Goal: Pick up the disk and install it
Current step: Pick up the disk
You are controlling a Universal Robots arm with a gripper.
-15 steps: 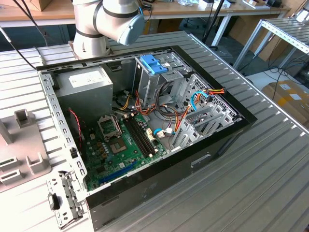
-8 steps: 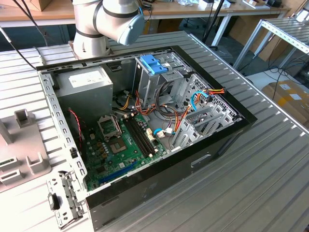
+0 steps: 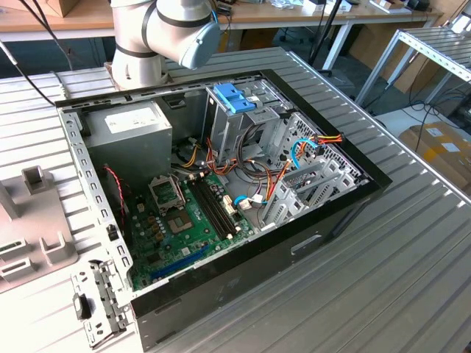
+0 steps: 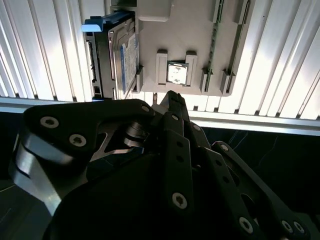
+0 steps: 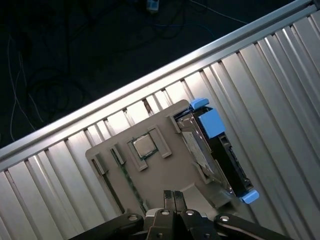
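**Disk standing in holder, gripper closed above it**

In the exterior view, a grey holder (image 3: 37, 243) is lying at the left edge of the ribbed table (image 3: 412, 279). A metal bracket (image 3: 99, 301) is resting just beside the near left corner of the case (image 3: 243, 287). The open case is taking up the middle. A power supply (image 3: 136, 129) is sitting toward its left, and a green board (image 3: 184, 235) is lying flat nearer the camera. Further right, a blue latch (image 3: 235, 98) is standing above a grey cage (image 3: 309, 184), with coloured cables running around them. The arm (image 3: 165, 33) is rising from the table behind the case.

In both wrist views the gripper (image 5: 173, 195) is hanging above the holder with its fingers pressed together — nothing is sitting between them. The disk (image 5: 220, 150) is standing on its edge in a slot at one end of the holder, with its label face turned toward a chip (image 5: 145, 145) and blue rails showing at its ends. The chip is sitting in a square pocket just beside the disk. The gripper's tips are pointing near the holder's edge, close to the chip pocket and apart from the disk.
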